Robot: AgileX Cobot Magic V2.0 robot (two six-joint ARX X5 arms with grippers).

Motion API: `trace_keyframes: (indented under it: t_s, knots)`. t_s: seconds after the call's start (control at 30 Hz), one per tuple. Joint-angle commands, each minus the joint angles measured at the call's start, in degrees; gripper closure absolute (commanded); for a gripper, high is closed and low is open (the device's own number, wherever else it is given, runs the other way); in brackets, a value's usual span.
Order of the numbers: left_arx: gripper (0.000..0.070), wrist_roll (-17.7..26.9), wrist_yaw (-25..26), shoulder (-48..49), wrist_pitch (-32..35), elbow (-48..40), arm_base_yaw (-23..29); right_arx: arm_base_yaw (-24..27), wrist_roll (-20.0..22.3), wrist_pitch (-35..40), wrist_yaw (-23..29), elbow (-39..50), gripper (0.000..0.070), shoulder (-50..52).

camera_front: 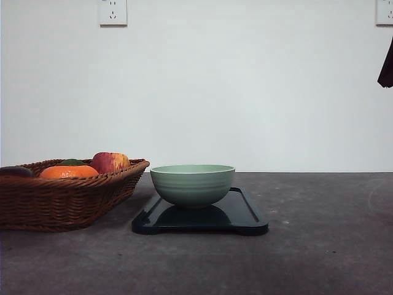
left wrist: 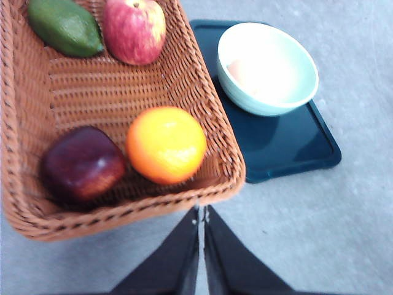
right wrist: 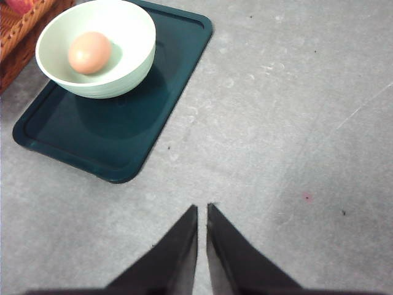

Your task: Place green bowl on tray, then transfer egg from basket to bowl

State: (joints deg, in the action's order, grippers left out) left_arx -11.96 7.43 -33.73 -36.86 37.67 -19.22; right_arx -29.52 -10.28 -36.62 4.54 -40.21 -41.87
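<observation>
The green bowl (camera_front: 193, 183) (left wrist: 268, 67) (right wrist: 96, 47) stands on the dark tray (camera_front: 245, 215) (left wrist: 288, 144) (right wrist: 110, 132), toward the tray's end nearest the basket (camera_front: 61, 200) (left wrist: 92, 92). Inside the bowl lies the egg (right wrist: 89, 53) (left wrist: 242, 72), pale reddish-brown. My left gripper (left wrist: 201, 212) is shut and empty, held above the basket's near rim. My right gripper (right wrist: 202, 210) is shut and empty over bare table, off to the side of the tray.
The wicker basket holds a red-yellow apple (left wrist: 134, 29) (camera_front: 110, 162), an orange fruit (left wrist: 166, 145) (camera_front: 69, 171), a dark red fruit (left wrist: 81, 165) and a green fruit (left wrist: 64, 26). My right gripper's fingers show at the right edge of the front view.
</observation>
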Motion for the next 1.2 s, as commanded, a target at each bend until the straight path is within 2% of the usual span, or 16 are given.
trace_keyframes:
  t_s: [0.0, 0.13, 0.3, 0.47, 0.63, 0.73, 0.87, 1.17]
  knots:
    - [0.0700, 2.6, 0.0, 1.9, 1.5, -0.8, 0.6, -0.3, 0.2, 0.6, 0.0, -0.3, 0.0682, -0.2]
    - [0.0700, 6.0, 0.0, 9.0, 9.4, -7.7, 4.6, -0.3, 0.2, 0.6, 0.0, -0.3, 0.0682, -0.2]
    - [0.0700, 6.9, 0.0, 17.4, 18.7, -18.5, 11.7, -0.3, 0.2, 0.6, 0.0, -0.3, 0.0682, -0.2]
    - [0.0700, 9.7, -0.1, 24.0, 20.2, -26.7, 15.3, -0.3, 0.2, 0.6, 0.0, -0.3, 0.0682, -0.2]
    - [0.0700, 10.0, -0.1, 30.8, 20.6, -32.6, 16.4, -0.3, 0.2, 0.6, 0.0, -0.3, 0.0682, -0.2]
    - [0.0700, 10.0, -0.1, 33.5, 23.2, -35.5, 16.7, -0.3, 0.2, 0.6, 0.0, -0.3, 0.0682, -0.2]
    - [0.0700, 10.4, -0.2, 33.5, 26.4, -36.9, 16.9, -0.3, 0.3, 0.7, 0.0, -0.3, 0.0682, -0.2]
    - [0.0700, 10.2, -0.2, 33.5, 26.5, -36.9, 16.9, -0.3, 0.3, 0.8, 0.0, -0.3, 0.0682, -0.2]
